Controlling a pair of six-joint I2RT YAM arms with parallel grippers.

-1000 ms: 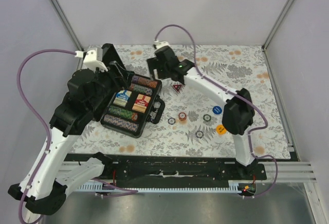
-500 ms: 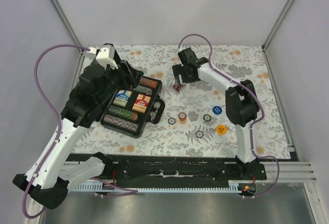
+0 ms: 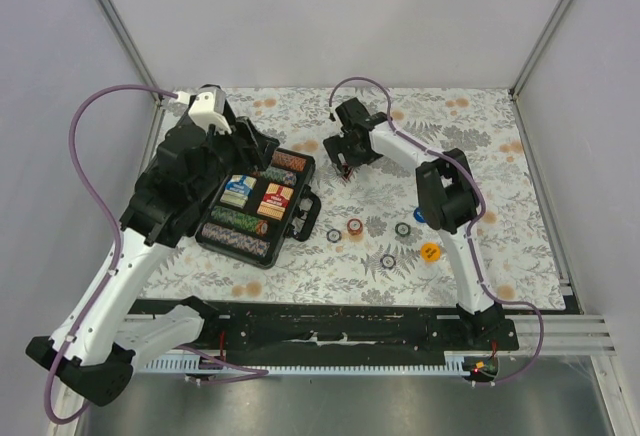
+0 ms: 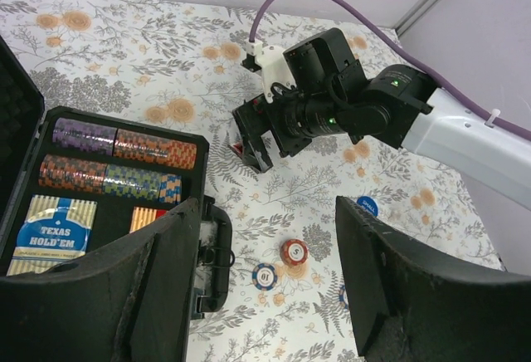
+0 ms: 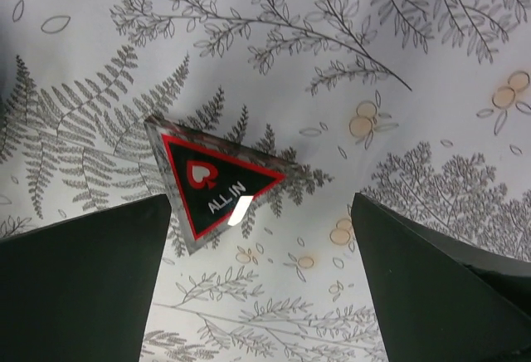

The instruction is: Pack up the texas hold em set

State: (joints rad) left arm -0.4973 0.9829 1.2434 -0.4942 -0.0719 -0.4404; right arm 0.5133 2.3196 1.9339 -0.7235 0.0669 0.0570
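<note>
The black briefcase (image 3: 206, 235) lies open at the left, holding rows of multicoloured chips (image 3: 240, 221) and a reddish card deck (image 3: 275, 199). Several loose chips (image 3: 354, 226) lie on the cloth to its right. The red-marked "ALL IN" triangle (image 5: 211, 183) lies flat on the cloth, mostly hidden in the top view under my right gripper (image 3: 345, 163). That gripper (image 5: 261, 212) hangs open just above it, the triangle near the left finger. My left gripper (image 4: 267, 212) is open and empty, hovering over the case's handle side (image 4: 211, 246).
A blue round button (image 4: 367, 205) and an orange one (image 3: 430, 251) lie on the flowered cloth at the right. A blue "Texas Hold'em" deck (image 4: 54, 225) sits in the case. Metal frame posts stand at the back corners.
My right arm has folded back and swung its gripper from beside the case to over the triangle, jaws opening wider. My left arm shifted early on, then stayed still.
</note>
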